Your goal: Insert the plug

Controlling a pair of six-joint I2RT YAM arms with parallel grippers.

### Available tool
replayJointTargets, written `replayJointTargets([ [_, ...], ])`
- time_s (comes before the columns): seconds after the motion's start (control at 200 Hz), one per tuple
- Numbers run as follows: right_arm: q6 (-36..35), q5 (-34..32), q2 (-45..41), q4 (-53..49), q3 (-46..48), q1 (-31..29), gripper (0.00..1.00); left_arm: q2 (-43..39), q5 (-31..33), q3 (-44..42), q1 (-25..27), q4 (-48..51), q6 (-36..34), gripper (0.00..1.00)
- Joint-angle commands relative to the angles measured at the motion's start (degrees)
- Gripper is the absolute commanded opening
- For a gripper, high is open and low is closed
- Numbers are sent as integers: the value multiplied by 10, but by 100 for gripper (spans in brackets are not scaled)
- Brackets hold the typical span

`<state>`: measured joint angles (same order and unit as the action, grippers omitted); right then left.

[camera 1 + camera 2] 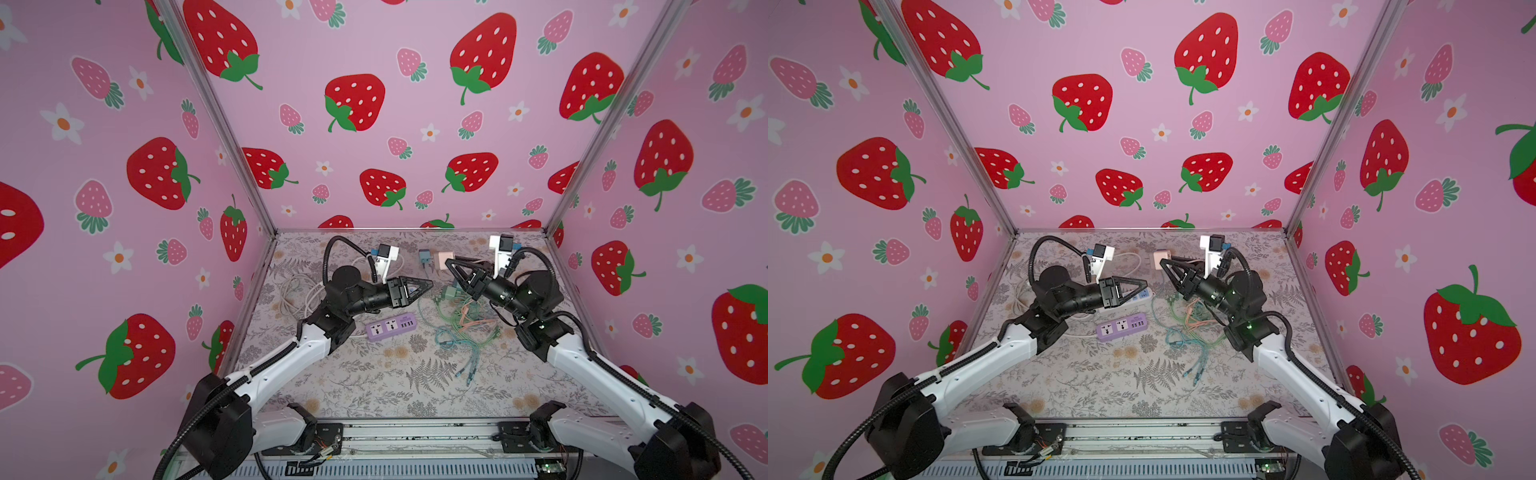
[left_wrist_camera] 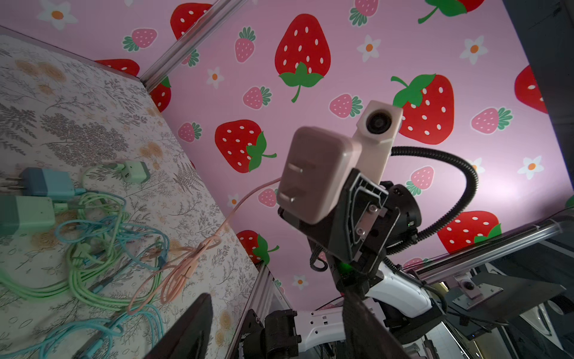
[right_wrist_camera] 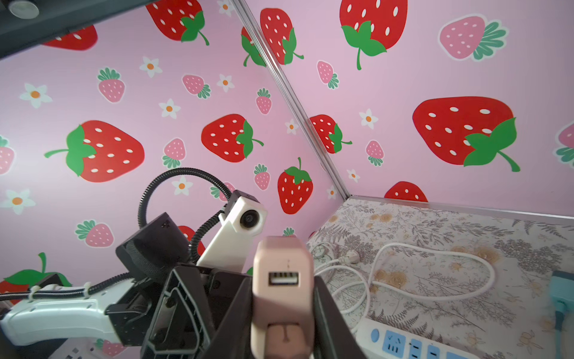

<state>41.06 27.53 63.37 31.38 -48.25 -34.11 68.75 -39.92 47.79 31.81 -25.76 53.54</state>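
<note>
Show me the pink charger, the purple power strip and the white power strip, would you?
pink charger (image 2: 323,174): left wrist view, on its pronged face.
purple power strip (image 1: 391,327): a top view, middle of its top face.
white power strip (image 3: 393,342): right wrist view, on a blue socket panel.

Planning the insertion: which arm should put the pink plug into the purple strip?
Likely right: the right gripper is shut on the pink plug; the left gripper is open and empty.
</note>
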Motion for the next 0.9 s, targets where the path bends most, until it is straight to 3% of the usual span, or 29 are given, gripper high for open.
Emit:
replayJointTargets([
  [0.0, -110, 1, 22, -116, -89, 2, 13, -52, 51, -5, -29, 189, -77, 70],
  [0.095, -169, 1, 59, -191, -172, 2, 13, -87, 108, -12, -58, 306, -112, 71],
  [0.255, -213, -2, 128, -247, -277, 2, 13, -126, 147, -55, -119, 373, -95, 71],
  [0.6, -293, 23, 309, -292, -483, 10, 13, -160, 214, -94, -152, 442, -105, 73],
  [0.895, -345, 60, 511, -299, -643, 14, 13, -161, 231, -126, -158, 429, -105, 72],
])
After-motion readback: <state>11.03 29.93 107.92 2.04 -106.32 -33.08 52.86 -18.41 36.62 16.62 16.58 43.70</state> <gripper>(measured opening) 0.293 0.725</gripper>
